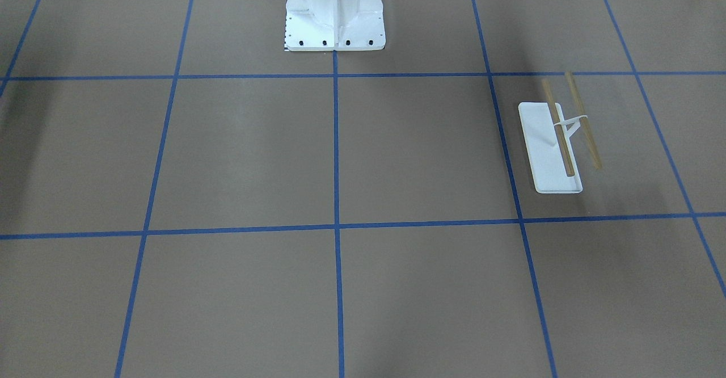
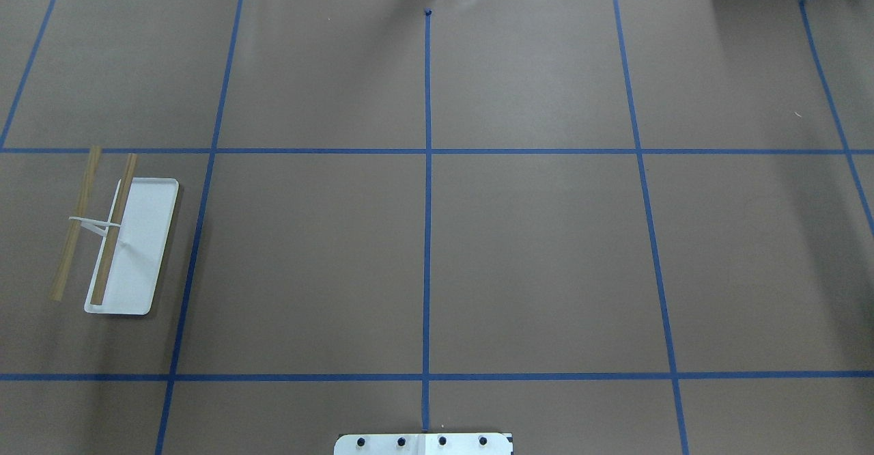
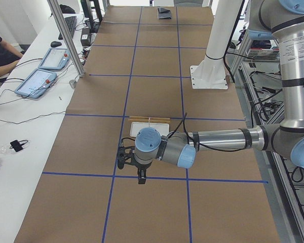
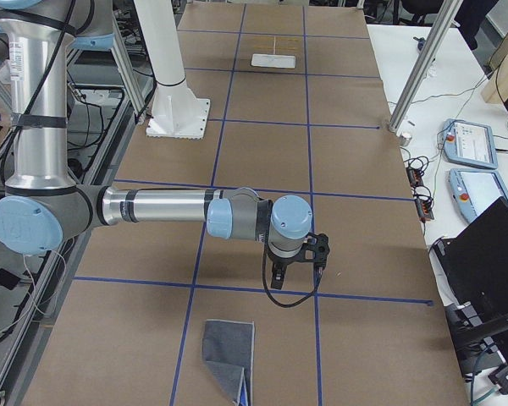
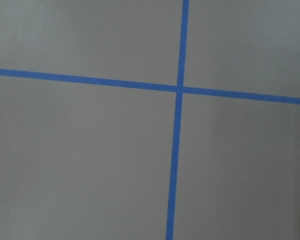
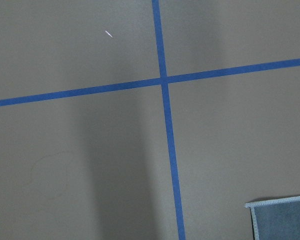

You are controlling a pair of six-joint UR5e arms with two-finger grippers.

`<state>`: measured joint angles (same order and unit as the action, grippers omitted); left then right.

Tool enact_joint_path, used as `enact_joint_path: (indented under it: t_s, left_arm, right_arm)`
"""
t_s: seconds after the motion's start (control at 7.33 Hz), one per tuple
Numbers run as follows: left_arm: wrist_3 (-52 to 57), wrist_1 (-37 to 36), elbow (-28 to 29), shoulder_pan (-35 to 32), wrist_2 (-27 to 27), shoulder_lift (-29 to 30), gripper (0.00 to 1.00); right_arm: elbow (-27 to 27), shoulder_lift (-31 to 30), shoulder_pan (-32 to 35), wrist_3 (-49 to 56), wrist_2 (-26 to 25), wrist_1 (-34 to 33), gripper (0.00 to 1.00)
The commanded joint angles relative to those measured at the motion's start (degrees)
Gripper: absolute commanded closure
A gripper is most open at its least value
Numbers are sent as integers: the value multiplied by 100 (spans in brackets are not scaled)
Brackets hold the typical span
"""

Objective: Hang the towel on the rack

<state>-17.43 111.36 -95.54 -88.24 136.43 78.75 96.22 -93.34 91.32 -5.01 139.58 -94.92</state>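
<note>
Over table, arms: level; left claw (image 3: 141, 180) and right claw (image 4: 296, 277) point down; opening cannot tell.
Near claws: 1 towel (image 4: 227, 351) (right), 1 rack (image 1: 547, 159) (left).

The small white rack with two wooden rods (image 2: 140, 250) stands on the brown table (image 2: 532, 250), on the robot's left. The grey square cloth towel (image 4: 227, 347) lies far from the rack, at the right end.

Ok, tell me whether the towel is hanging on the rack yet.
No, the rack stands bare, and the towel lies flat on the table far from it.
</note>
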Motion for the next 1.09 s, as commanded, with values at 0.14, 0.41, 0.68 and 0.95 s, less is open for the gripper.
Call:
enact_joint_path:
  t_s: [0.14,0.41,0.68,0.95]
  left_arm:
    - [-6,0,0,0,6,0,1]
    - [11,0,44,0,-20,8,1]
    - [11,0,62,9,-12,8,2]
    - [3,-9,88,0,-20,8,1]
  right_arm:
    - [-24,17,-9,18,-36,-26,0]
    - [-24,-18,-9,17,-45,0,0]
    - [-24,-18,-9,8,-45,0,0]
    - [-42,-18,-9,17,-45,0,0]
